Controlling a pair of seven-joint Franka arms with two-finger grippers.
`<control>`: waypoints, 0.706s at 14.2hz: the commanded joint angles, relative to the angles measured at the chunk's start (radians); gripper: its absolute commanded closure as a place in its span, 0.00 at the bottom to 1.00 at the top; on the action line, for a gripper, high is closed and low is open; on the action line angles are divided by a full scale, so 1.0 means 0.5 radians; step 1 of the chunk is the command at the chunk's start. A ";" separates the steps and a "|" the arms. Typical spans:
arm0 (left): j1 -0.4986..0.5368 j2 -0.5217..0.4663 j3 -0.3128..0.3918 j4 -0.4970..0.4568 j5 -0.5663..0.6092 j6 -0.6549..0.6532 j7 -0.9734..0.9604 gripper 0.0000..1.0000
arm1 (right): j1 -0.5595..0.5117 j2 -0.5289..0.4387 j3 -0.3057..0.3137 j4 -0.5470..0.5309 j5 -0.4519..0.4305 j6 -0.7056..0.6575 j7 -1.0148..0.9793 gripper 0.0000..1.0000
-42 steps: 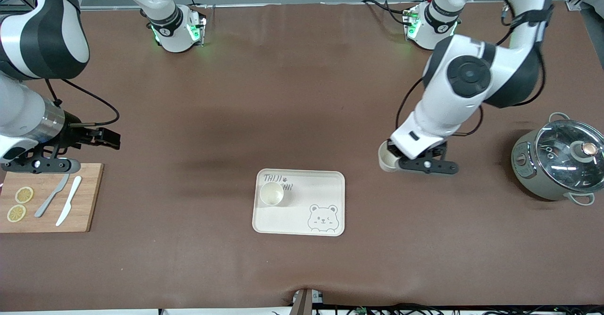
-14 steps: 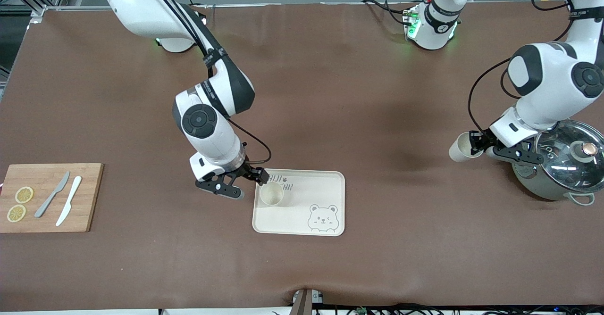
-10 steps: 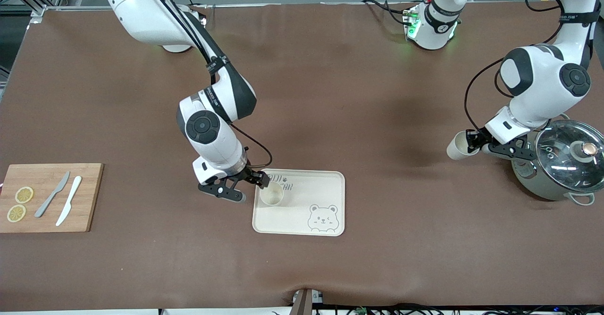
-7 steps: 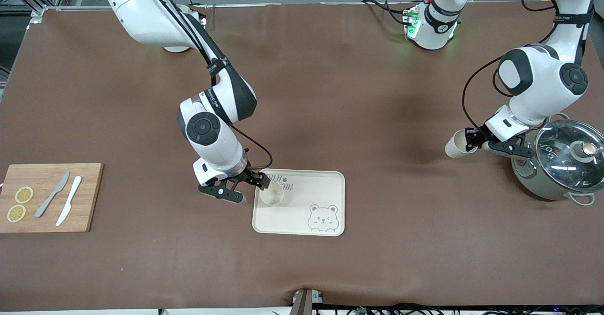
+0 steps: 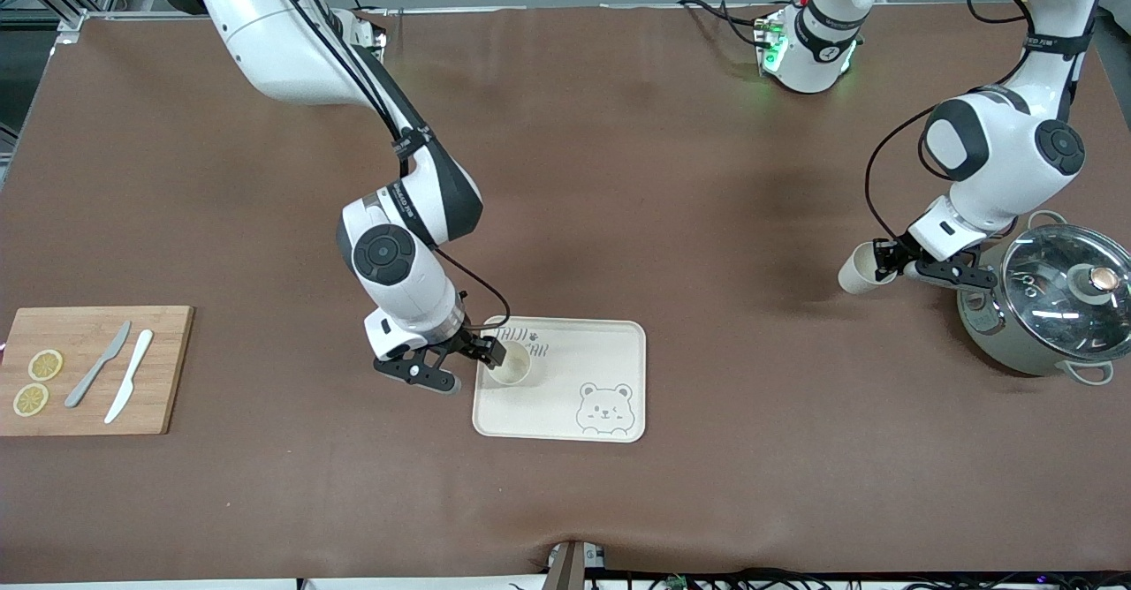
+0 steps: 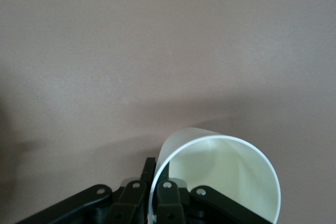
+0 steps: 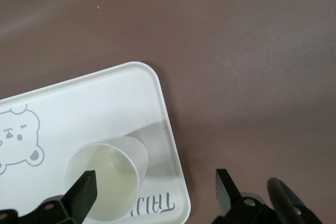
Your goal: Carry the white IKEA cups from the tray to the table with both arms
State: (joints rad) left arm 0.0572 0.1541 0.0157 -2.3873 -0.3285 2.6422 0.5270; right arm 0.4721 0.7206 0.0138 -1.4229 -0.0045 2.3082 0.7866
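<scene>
One white cup (image 5: 510,364) stands upright on the bear tray (image 5: 610,351), in the corner by the printed letters. My right gripper (image 5: 468,369) is open and low at that corner. One finger is over the cup's rim and the other is outside the tray's edge. The right wrist view shows the cup (image 7: 107,182) by one finger, with the gripper (image 7: 155,190) spread wide over the tray (image 7: 79,103). My left gripper (image 5: 884,259) is shut on the wall of the second white cup (image 5: 853,270). It holds the cup tilted above the table beside the pot. The left wrist view shows this cup (image 6: 226,182) pinched in the gripper (image 6: 157,182).
A grey pot with a glass lid (image 5: 1051,307) stands at the left arm's end of the table, close to the held cup. A wooden board (image 5: 88,369) with two knives and lemon slices lies at the right arm's end.
The right arm swung from the wooden board to the tray and came down at the cup. The left arm carried its cup from beside the tray to beside the pot.
</scene>
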 commanded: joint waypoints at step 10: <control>-0.019 0.192 -0.019 -0.045 -0.506 0.274 0.468 1.00 | 0.019 0.185 0.003 0.072 -0.043 0.142 0.034 0.00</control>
State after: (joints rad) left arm 0.0530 0.2463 0.0144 -2.3929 -0.5541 2.7331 0.7281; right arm 0.4760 0.7855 0.0158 -1.4191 -0.0070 2.3772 0.7865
